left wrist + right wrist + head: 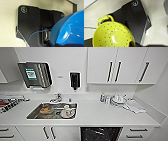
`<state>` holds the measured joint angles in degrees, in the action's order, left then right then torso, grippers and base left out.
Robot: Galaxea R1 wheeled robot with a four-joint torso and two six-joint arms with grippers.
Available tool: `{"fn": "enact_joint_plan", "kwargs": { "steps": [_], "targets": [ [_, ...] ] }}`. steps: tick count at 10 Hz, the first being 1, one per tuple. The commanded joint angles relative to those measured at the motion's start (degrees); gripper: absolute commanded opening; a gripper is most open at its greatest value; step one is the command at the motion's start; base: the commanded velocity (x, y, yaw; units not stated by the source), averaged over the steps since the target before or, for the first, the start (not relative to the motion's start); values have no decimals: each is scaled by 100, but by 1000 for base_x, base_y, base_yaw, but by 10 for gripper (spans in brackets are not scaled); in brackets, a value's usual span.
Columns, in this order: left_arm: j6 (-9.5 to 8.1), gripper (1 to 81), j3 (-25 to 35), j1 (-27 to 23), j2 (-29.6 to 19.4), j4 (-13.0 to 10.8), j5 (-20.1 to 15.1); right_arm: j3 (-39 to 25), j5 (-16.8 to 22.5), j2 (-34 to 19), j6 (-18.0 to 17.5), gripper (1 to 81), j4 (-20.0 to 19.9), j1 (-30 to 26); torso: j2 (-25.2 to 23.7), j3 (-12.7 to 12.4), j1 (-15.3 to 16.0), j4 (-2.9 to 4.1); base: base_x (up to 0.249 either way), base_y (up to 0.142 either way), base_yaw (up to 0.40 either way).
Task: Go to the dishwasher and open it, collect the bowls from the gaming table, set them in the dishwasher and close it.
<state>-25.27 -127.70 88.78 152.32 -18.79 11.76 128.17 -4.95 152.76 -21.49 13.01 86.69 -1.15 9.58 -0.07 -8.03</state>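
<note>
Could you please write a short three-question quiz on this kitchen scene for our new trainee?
1. True or false: the built-in dishwasher under the white counter stands open, showing its dark racked interior.
2. Which item appears large in the right wrist view? A) a red mug B) a yellow-green perforated colander C) a white plate
3. Fill in: the glossy round bowl in the left wrist view is coloured ____.

Key: 1 true; 2 B; 3 blue.
</note>
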Motion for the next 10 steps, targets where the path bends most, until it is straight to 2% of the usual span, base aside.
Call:
{"fn": "enact_joint_plan", "kwargs": {
  "steps": [1,4,5,7,8,9,10],
  "targets": [
    [40,10,1176,-67,-1027,-2,45,-92,249,-156,-22,10,70,-200,0,528,7,0,0,0,0],
    [31,10,1177,-67,-1037,15,45,-92,249,-138,-22,10,70,-208,2,1127,7,0,0,0,0],
    [40,10,1168,-67,-1045,6,45,-92,249,-147,-30,10,62,-208,5,776,7,0,0,0,0],
    [22,10,1237,-67,-1245,15,157,-65,249,-147,-30,10,62,-208,9,986,15,0,0,0,0],
    [-73,10,1387,-67,-1484,50,431,-65,249,-147,-30,10,62,-208,7,1036,13,0,0,0,0],
    [-285,10,1509,-102,-1703,33,590,-65,249,-147,-30,10,62,-217,9,1036,13,0,0,0,0],
    [-408,10,1730,-242,-1923,33,634,-57,249,-147,-30,10,62,-226,9,1036,13,0,0,0,0]
  ]
}}
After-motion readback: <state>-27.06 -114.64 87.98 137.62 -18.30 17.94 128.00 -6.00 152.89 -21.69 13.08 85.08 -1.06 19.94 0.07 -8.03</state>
